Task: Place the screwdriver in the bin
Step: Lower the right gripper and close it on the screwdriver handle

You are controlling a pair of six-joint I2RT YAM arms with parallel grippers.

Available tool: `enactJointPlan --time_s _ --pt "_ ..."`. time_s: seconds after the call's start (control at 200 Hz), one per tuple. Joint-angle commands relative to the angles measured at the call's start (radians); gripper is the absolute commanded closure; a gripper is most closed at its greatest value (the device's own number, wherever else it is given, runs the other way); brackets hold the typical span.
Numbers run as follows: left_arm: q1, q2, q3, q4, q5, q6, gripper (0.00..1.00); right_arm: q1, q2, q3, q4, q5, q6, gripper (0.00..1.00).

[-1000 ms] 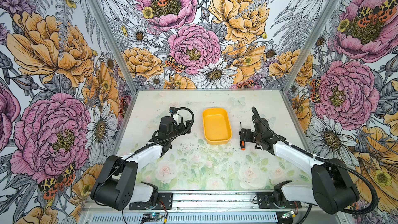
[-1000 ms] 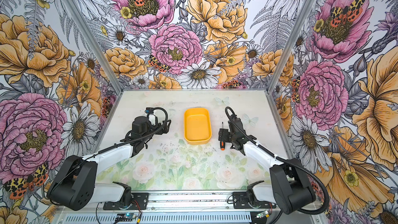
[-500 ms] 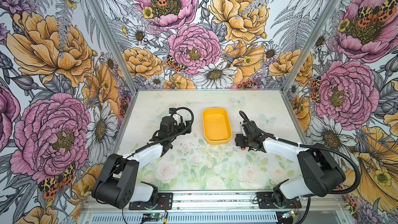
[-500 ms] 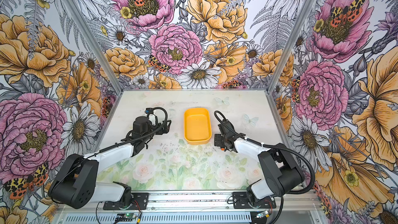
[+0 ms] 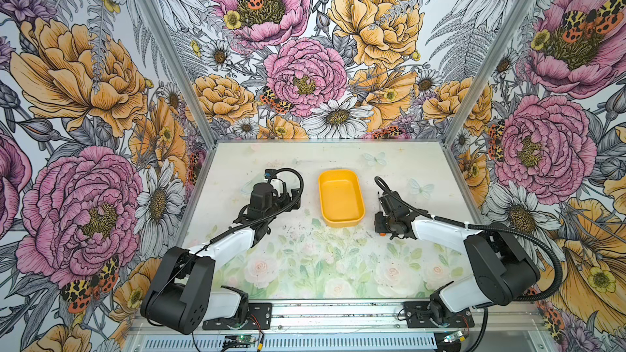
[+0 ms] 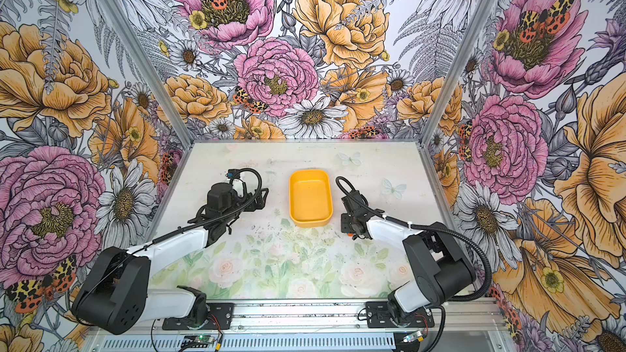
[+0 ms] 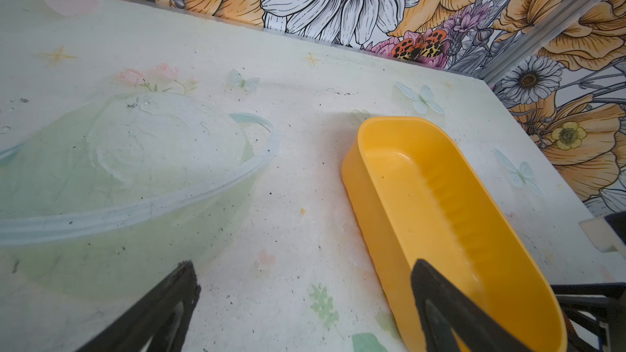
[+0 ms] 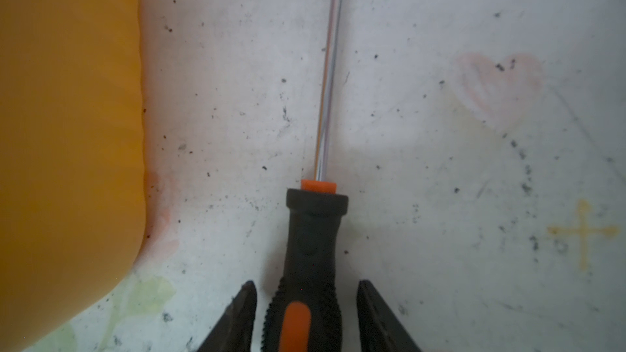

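Since the coming move turns on how the tool lies against the fingers, geometry goes down first. Table (image 5: pixel 305 265): printed floral sheet, scuffed, carrying only two task items. Right arm (image 5: pixel 440 231) reaches in low to the spot just right of the bin; left arm (image 5: pixel 230 242) sits on the bin's left side, well apart from the tool. The right arm is clearly the nearer.

Bin (image 5: pixel 340 198): yellow-orange tray, empty, long side running front to back in both top views.

Screwdriver (image 8: pixel 311 248): flat on the table, just beside the bin's right wall and not touching it. Its long axis is roughly parallel to that wall, shaft pointing away from the wrist toward the back, with the orange butt (image 5: pixel 382 232) peeking out under the wrist.

Right gripper (image 8: pixel 306 284): fingers straddle the black-and-orange handle, one on each flank, square to the long axis. A sliver of table shows on both sides, so they are apart and not yet clamped.

Left gripper (image 7: pixel 304 264): fingers spread wide, nothing between them.

Judgement: the grasp is aligned. Once the tool is gripped, it needs a short carry toward the robot's left, over the near wall.
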Motion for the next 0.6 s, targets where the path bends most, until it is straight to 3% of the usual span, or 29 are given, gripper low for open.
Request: enactJointPlan --time_s 0.0,0.15,0.245,0.596 --pt "-0.006 -0.017 -0.009 -0.014 0.002 -0.017 0.01 0.009 0.019 0.025 -0.009 0.022 0.001 0.6" --pt "-0.006 -0.028 -0.01 -0.014 0.0 -0.021 0.01 0.009 0.026 0.034 -0.012 0.019 0.001 0.75" --pt "-0.006 -0.03 -0.011 -0.015 0.003 -0.022 0.01 0.009 0.035 0.04 -0.021 0.014 0.0 1.0" --pt "-0.004 -0.036 -0.015 -0.021 0.012 -0.023 0.01 -0.022 -0.064 0.047 -0.035 -0.074 0.049 1.0"
